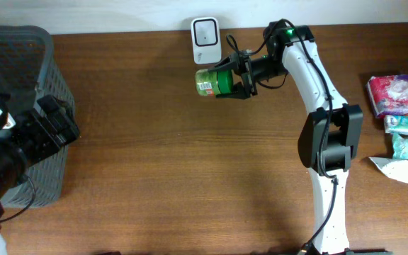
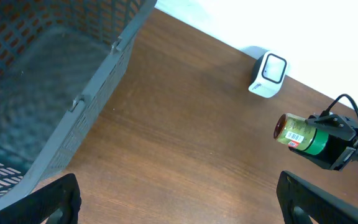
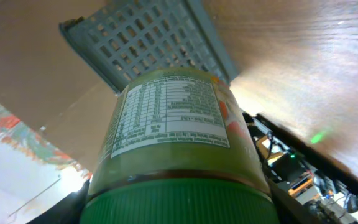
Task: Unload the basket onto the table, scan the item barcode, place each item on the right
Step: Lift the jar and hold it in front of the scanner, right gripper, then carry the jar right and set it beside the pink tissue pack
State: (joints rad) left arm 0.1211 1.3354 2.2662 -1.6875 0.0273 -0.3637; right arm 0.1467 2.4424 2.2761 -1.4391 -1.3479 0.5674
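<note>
While the right gripper (image 1: 238, 76) is clamping the jar (image 1: 217, 81) beside the scanner (image 1: 205, 40) | left gripper (image 2: 179, 202) is waiting, jaws apart | barcode (image 1: 205, 87) is facing upward, likely risking a misread.

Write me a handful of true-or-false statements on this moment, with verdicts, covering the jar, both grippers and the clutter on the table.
1. The right gripper is shut on the green jar, which lies sideways in its grip. True.
2. The jar sits inside the gray basket. False: it is held close to the white scanner, far from the basket.
3. The left gripper is open and holds nothing. True.
4. The packets lie next to the basket. False: they lie at the opposite, right edge of the table.
5. A barcode shows on the jar's label in the left wrist view. True.
</note>
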